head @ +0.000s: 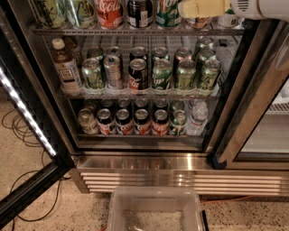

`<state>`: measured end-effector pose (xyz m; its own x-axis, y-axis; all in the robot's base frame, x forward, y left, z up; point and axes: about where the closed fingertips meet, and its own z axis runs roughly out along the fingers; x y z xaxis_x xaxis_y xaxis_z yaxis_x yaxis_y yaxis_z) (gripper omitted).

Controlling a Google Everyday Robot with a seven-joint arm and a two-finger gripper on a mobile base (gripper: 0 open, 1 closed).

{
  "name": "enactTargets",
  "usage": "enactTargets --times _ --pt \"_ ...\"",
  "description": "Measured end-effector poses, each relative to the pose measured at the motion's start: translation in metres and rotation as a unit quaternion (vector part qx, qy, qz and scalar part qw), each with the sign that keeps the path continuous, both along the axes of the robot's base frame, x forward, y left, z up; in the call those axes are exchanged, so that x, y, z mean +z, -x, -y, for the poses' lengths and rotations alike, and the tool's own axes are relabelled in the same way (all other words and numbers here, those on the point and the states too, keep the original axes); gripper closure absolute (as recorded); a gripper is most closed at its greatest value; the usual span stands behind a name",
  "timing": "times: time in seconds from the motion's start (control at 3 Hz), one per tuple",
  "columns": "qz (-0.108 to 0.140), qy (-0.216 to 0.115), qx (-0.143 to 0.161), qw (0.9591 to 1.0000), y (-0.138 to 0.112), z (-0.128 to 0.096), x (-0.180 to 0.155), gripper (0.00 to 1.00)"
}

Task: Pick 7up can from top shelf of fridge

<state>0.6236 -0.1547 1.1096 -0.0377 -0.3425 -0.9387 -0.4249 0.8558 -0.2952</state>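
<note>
At the top shelf of the fridge, my gripper hovers just right of the 7up can, clenched or released I cannot tell, so I judge the grasp and lift-out still undone.

- Where is the gripper?
- Way up at the top right, in front of the top shelf of the fridge. Its tip is just right of the 7up can.
- What is left of that can?
- A dark can, then a red Coca-Cola can.
- And lower down?
- A bottle stands at the left of the middle shelf. A clear bin sits on the floor, near us.
</note>
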Motion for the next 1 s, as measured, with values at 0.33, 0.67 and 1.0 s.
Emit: enactTargets --times 0.33,0.67,1.0 --pt "0.022 0.010 -0.028 0.9993 0.0250 0.0132 0.0171 0.00" --pt "0.025 0.012 -0.029 0.9992 0.0279 0.0118 0.0198 0.02" --pt "0.025 0.012 -0.029 0.9992 0.0280 0.0117 0.0199 0.21"
